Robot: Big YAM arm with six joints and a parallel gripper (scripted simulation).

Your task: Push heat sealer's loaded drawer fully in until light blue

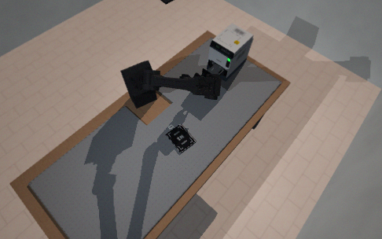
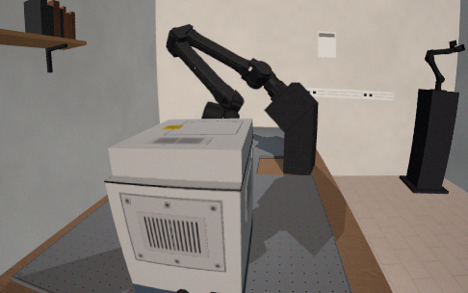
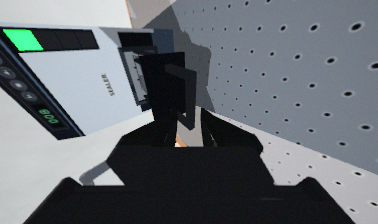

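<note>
Green light [image 1: 229,60] is glowing on the sealer [image 1: 230,49] as the partly open, empty claw [image 3: 178,100] is nosing at its drawer [image 3: 136,75]

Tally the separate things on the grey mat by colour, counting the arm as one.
White or light grey: 1, the heat sealer.
Black: 2, the arm with its gripper, and a small square marker plate.
Total: 3.
</note>
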